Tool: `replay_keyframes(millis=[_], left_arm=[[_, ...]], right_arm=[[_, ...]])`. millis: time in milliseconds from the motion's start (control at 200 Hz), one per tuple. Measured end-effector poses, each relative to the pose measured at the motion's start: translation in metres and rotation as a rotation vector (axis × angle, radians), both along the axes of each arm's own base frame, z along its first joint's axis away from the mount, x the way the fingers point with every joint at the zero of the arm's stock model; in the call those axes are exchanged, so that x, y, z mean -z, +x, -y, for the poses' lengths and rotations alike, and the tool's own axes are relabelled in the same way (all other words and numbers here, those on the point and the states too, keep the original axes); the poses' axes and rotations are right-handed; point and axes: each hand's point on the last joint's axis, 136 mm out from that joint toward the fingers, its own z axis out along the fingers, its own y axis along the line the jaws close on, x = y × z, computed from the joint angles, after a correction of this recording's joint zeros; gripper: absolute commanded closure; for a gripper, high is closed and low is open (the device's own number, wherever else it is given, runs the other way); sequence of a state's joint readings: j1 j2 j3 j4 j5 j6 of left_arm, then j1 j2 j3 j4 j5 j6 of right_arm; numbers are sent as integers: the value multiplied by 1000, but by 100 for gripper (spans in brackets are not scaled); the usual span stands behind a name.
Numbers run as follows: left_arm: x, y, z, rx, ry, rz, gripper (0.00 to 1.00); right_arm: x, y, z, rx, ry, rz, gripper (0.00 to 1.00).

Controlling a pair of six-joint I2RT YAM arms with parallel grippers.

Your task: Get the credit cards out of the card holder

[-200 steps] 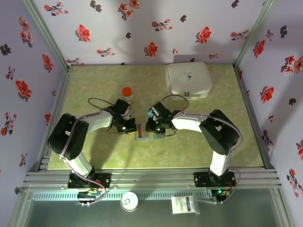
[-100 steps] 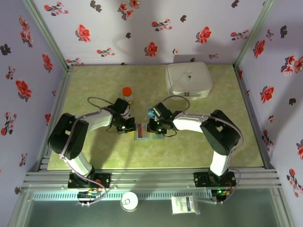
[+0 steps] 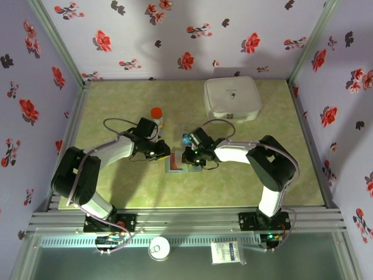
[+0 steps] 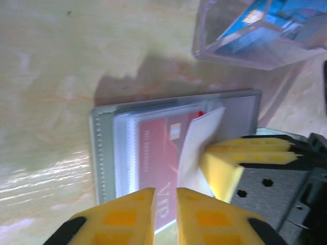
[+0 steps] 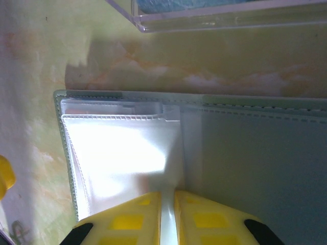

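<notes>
On the overhead view I have the small grey-blue folding card holder (image 3: 176, 166) lying open and flat near the middle of the pale green marbled surface (image 3: 116, 192), with both arms bent in over it from either side. My right claw (image 5: 167, 197) is clenched on a clear plastic sleeve (image 5: 120, 163) of the holder, the thin film running up through the slit between its yellow fingers (image 5: 127, 219). In the left wrist camera that sleeve is peeled up off the stack as a pale flap. Under it a red rectangular card (image 4: 153, 153) with VIP printed on it sits in the holder's pockets. My left claw (image 4: 165, 198) hangs over the near edge of that red card with its jaws almost together, a narrow gap between them; I cannot tell whether it pinches anything. Just beyond the holder stands a clear acrylic box (image 4: 214, 48) with bright blue cards (image 4: 278, 15) inside. Farther back are a small orange-capped bottle (image 3: 156, 114) and a large white rounded square box (image 3: 232, 98).
</notes>
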State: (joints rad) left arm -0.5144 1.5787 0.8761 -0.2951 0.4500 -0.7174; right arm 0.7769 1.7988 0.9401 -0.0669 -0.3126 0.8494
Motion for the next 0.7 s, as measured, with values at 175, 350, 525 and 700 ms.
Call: replay_keyframes(millis=[175,350,525,700], left_arm=[[-4,-2,14,10,-53,-3,73],[7,-5,24,23,-72,-34,73],[24,-7,26,25,-67,-73,75],[29,-9,28,23,-76,-83,80]], right_arm=[[0,0,0,-1,4,1,83],[0,0,0,-1,6,3,83],[0,0,0,-1,9,4,83],[0,-1,0,7,19,3,83]])
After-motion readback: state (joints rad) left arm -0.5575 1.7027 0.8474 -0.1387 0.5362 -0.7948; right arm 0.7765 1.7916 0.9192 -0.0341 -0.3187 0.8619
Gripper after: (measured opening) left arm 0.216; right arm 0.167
